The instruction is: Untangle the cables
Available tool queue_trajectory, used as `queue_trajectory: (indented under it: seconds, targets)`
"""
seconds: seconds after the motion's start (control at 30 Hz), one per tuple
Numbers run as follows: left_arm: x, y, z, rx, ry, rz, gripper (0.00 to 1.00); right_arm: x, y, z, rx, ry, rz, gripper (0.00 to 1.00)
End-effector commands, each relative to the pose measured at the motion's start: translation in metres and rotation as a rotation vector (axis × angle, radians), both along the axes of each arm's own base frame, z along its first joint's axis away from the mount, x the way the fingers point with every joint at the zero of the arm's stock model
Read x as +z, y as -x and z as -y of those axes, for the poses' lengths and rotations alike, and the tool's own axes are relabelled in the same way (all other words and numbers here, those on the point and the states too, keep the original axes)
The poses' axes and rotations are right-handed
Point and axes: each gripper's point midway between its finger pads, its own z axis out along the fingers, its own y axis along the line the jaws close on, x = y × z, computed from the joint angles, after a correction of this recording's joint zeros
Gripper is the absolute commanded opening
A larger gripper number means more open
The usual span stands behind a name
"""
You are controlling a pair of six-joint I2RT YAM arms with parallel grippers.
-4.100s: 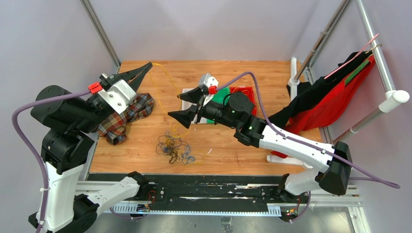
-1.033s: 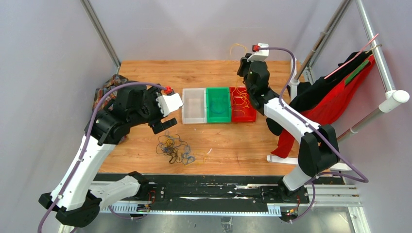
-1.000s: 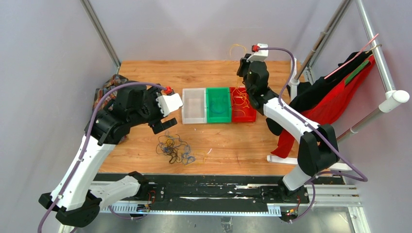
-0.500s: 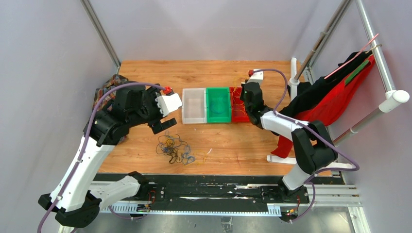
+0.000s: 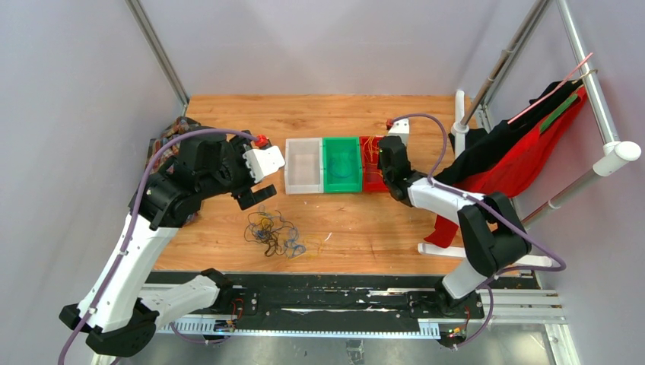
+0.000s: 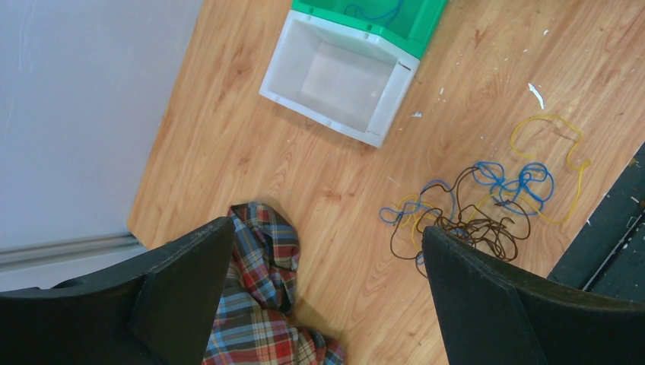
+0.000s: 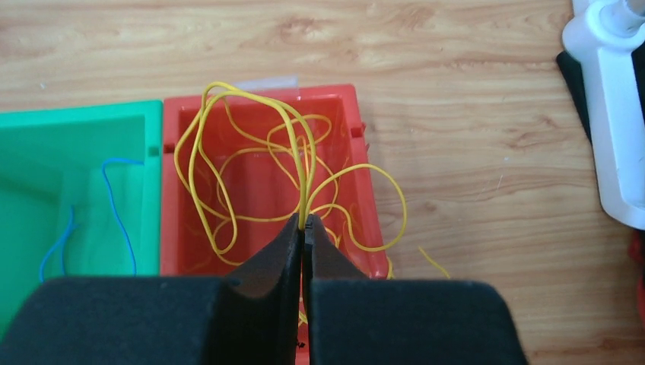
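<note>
A tangle of yellow, black and blue cables (image 5: 274, 234) (image 6: 479, 205) lies on the wooden table near the front. My left gripper (image 5: 247, 186) (image 6: 327, 228) hangs open above the table, left of the tangle, with nothing between its fingers. My right gripper (image 5: 378, 169) (image 7: 306, 222) is shut on a yellow cable (image 7: 217, 163). The cable's loops spread over and into the red bin (image 5: 369, 182) (image 7: 258, 93). One strand hangs over the bin's right wall onto the table. A blue cable (image 7: 114, 205) lies in the green bin (image 5: 342, 140) (image 7: 76, 110).
An empty white bin (image 5: 303, 141) (image 6: 335, 125) stands left of the green one. A plaid cloth (image 5: 169, 141) (image 6: 258, 304) lies under my left arm. A white rack post (image 5: 459, 114) (image 7: 616, 114) and hanging red and black garments (image 5: 525, 152) stand at the right.
My right gripper has come down from high over the table to the red bin, lowering the yellow cable's loops into it. The left arm has come down and opened its gripper.
</note>
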Motion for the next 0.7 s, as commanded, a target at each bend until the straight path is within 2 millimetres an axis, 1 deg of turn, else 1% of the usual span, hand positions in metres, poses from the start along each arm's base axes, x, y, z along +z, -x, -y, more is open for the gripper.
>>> queue_trajectory:
  seconds: [0.0, 0.07, 0.17, 0.23, 0.27, 0.3, 0.37, 0.43, 0.5, 0.57, 0.6, 0.67]
  targets:
    - [0.013, 0.000, 0.001, -0.003, 0.028, 0.030, 0.98, -0.027, 0.005, -0.005, -0.011, 0.061, -0.133, 0.01]
    - [0.013, 0.000, 0.001, -0.007, 0.022, 0.035, 0.98, -0.036, 0.001, -0.006, -0.016, 0.086, -0.170, 0.01]
    - [0.008, -0.001, 0.000, -0.011, 0.004, 0.032, 0.98, -0.041, -0.008, -0.012, 0.003, 0.119, -0.205, 0.01]
    - [0.002, -0.002, -0.001, -0.009, -0.010, 0.021, 0.98, -0.041, -0.018, -0.017, 0.015, 0.141, -0.228, 0.01]
    - [-0.002, -0.003, -0.001, -0.008, -0.018, 0.014, 0.98, -0.041, -0.021, -0.018, 0.012, 0.149, -0.240, 0.04]
    - [-0.006, -0.004, -0.001, -0.005, -0.027, 0.005, 0.98, -0.039, -0.023, -0.019, 0.008, 0.155, -0.250, 0.11]
    - [-0.013, -0.007, -0.002, 0.003, -0.049, -0.011, 0.98, -0.033, -0.025, -0.021, 0.011, 0.145, -0.251, 0.28]
    - [-0.018, -0.011, -0.003, 0.008, -0.065, -0.020, 0.98, -0.022, -0.025, -0.024, 0.024, 0.117, -0.232, 0.40]
    - [-0.023, -0.014, -0.003, 0.011, -0.076, -0.035, 0.98, -0.012, -0.025, -0.028, 0.050, 0.090, -0.219, 0.45]
    - [-0.026, -0.017, -0.003, 0.014, -0.078, -0.048, 0.98, -0.001, -0.025, -0.027, 0.053, 0.083, -0.203, 0.46]
    - [-0.026, -0.019, -0.003, 0.016, -0.076, -0.052, 0.98, 0.003, -0.023, -0.033, 0.088, 0.066, -0.203, 0.46]
    - [-0.029, -0.022, -0.003, 0.020, -0.073, -0.069, 0.98, 0.015, -0.021, -0.037, 0.109, 0.037, -0.183, 0.47]
